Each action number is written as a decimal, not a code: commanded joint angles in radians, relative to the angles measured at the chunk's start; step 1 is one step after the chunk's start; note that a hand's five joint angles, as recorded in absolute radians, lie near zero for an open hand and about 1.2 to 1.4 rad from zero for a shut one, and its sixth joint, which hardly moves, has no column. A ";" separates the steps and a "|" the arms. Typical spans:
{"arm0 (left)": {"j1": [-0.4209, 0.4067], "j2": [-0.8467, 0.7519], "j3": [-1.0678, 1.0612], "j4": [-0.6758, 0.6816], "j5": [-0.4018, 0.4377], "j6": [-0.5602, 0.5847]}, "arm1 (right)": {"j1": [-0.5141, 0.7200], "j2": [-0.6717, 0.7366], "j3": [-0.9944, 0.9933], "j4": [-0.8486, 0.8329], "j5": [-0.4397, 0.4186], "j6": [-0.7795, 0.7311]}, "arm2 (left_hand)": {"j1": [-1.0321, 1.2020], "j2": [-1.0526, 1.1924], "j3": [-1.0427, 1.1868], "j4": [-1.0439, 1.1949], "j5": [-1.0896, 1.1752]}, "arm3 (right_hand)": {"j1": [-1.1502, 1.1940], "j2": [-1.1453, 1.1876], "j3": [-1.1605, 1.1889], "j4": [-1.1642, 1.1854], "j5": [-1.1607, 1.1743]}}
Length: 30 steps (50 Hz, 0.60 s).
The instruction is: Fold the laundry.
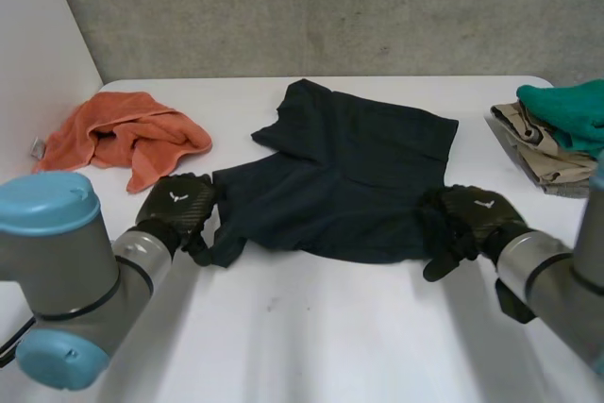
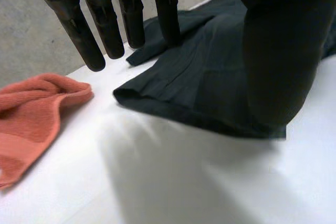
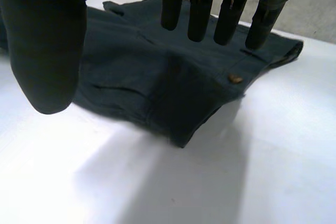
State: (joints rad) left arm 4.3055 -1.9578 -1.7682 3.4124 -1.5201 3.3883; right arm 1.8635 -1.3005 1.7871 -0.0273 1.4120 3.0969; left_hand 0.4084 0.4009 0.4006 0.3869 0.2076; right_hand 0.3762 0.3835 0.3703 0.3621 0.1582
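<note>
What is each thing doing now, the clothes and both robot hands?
Dark shorts: spread out flat.
Orange towel: crumpled in a heap.
Green cloth: bunched on the beige garment.
Left hand: open, at the shorts' left edge.
Right hand: open, at the shorts' right edge.

no words; white emblem (image 1: 176, 197) on left hand (image 1: 186, 212), right hand (image 1: 470, 222).

green cloth (image 1: 566, 110) cut by edge, orange towel (image 2: 31, 114) cropped
</note>
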 commanded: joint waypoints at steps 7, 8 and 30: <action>-0.029 -0.214 0.223 -0.143 0.043 -0.136 | 0.068 0.266 -0.107 -0.232 0.163 -0.041 | 0.269 0.276 0.276 0.290 0.295 | 0.181 0.174 0.187 0.195 0.224; -0.033 -0.231 0.249 -0.163 0.043 -0.136 | 0.069 0.286 -0.120 -0.235 0.168 -0.055 | 0.403 0.410 0.410 0.424 0.429 | 0.382 0.375 0.388 0.396 0.425; -0.066 0.209 0.072 -0.370 0.043 0.169 | 0.060 -0.075 -0.054 0.103 0.110 -0.605 | 0.988 0.995 0.996 1.009 1.014 | 1.020 1.013 1.026 1.034 1.064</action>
State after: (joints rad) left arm 4.2451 -1.8967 -1.6023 3.1782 -1.4854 3.3694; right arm 1.9332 -1.2960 1.7500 -0.1857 1.5451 2.7183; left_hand 1.1178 1.1936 1.1870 1.1955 1.0016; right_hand 1.1126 1.1711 1.1750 1.1929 0.9965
